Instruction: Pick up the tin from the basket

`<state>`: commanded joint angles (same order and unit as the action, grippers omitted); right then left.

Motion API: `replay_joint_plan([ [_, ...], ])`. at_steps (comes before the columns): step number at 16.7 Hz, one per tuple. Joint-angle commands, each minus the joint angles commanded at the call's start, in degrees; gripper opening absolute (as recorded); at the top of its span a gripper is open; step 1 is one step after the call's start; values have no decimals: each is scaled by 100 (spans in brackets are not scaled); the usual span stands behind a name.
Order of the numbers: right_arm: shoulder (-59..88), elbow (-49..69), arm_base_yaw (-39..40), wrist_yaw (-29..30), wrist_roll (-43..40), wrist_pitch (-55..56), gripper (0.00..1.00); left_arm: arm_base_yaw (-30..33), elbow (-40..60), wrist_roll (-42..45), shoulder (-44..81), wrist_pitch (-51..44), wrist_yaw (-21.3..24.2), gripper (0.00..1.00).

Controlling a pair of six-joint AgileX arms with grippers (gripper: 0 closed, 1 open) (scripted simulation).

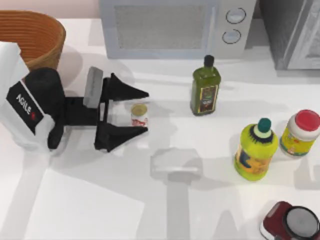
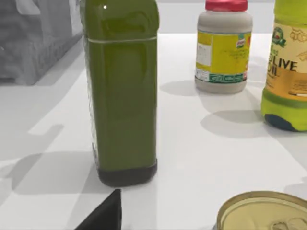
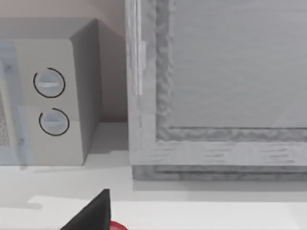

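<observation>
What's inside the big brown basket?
The basket sits at the table's far left corner, partly covered by the left arm. Its visible inside shows nothing. The tin stands on the table, between the left gripper's open fingers.

A microwave point(image 3: 48, 103) with two dials is sitting on the table point(image 3: 201, 211) beside a grey cabinet point(image 3: 220, 86).
</observation>
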<state>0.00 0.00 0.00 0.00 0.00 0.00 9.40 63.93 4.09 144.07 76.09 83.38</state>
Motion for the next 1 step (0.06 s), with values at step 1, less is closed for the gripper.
replay_joint_plan([
  [1,0,0,0,0,0,0,100,0,0,0,0,0,0,100],
])
